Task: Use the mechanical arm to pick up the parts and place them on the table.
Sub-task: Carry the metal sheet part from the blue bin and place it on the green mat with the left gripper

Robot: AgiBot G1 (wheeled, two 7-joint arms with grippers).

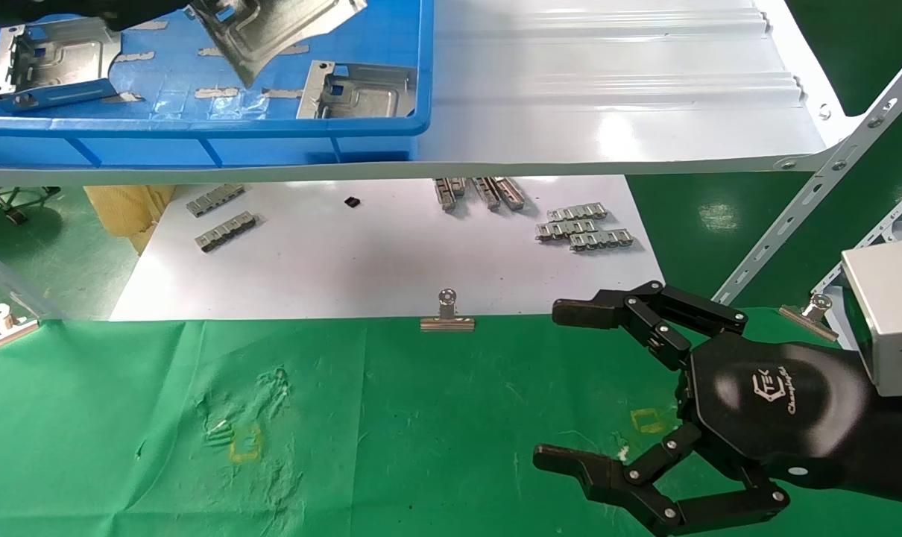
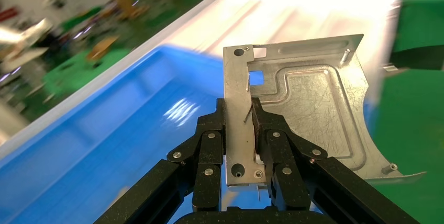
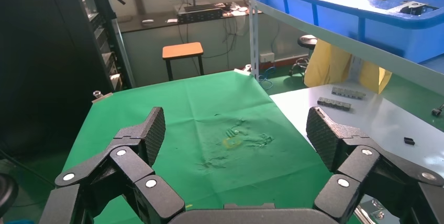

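My left gripper [image 2: 240,120] is shut on the edge flange of a silvery stamped part [image 2: 309,103] and holds it in the air above the blue bin [image 2: 99,145]. In the head view this part [image 1: 268,30] hangs tilted over the bin [image 1: 197,134] at the top left, and only a dark piece of the left arm shows there. Two more parts [image 1: 52,63] [image 1: 361,93] lie in the bin. My right gripper [image 1: 559,384] is open and empty, high over the green cloth table [image 1: 391,418] at the right; the right wrist view shows its spread fingers [image 3: 152,130] above the cloth [image 3: 209,103].
The bin stands on a glossy white shelf [image 1: 607,89] with a slanted metal brace [image 1: 816,201] at its right. Below it a white board [image 1: 391,253] carries small notched strips [image 1: 585,227]. Binder clips [image 1: 447,315] hold the cloth's far edge. Yellow square outlines [image 1: 246,444] [image 1: 648,420] mark the cloth.
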